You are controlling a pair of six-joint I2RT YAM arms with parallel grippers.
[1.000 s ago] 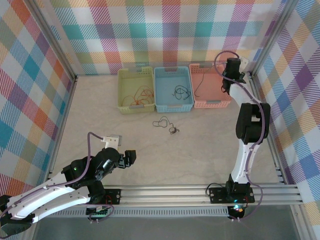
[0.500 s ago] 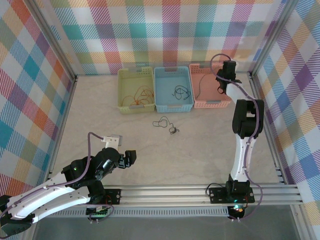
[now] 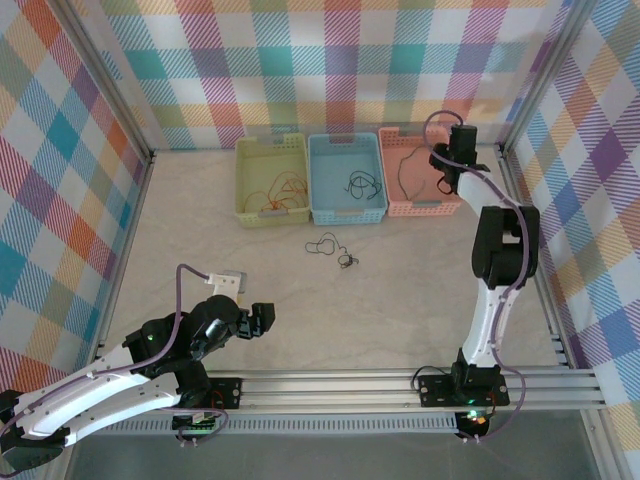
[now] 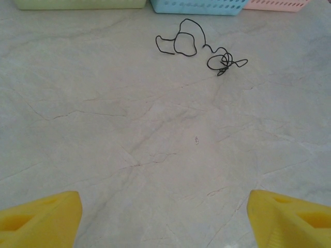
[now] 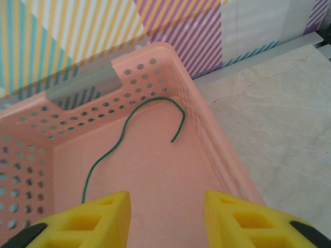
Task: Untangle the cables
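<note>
The thin black cable (image 3: 345, 260) (image 4: 223, 62) lies loose on the pale marbled table (image 3: 400, 300), toward the middle of the far edge, just in front of the light blue perforated plastic basket (image 3: 347, 213) and apart from it; the coming move turns on how it lies from the two arms.

The left gripper (image 3: 262, 318) (image 4: 165, 217) hovers near the near-left corner, jaws spread wide with nothing between them; in the left wrist view the cable sits straight ahead and a little to the right, well apart, its long axis running left to right roughly parallel to the jaws' line, open loops at the left end and a small knot at the right.

The right gripper (image 3: 445, 175) (image 5: 168, 217) hangs over the pink perforated plastic basket (image 3: 425, 209) (image 5: 139, 77) at the far-right corner, jaws parted and holding nothing; a thin dark green wire (image 5: 128, 124) lies curved on that basket's floor below them.

From there the black cable is off to the left and toward the near edge; the left arm seems slightly nearer and already faces it, so a reach forward to the knot end looks the likelier call.
</note>
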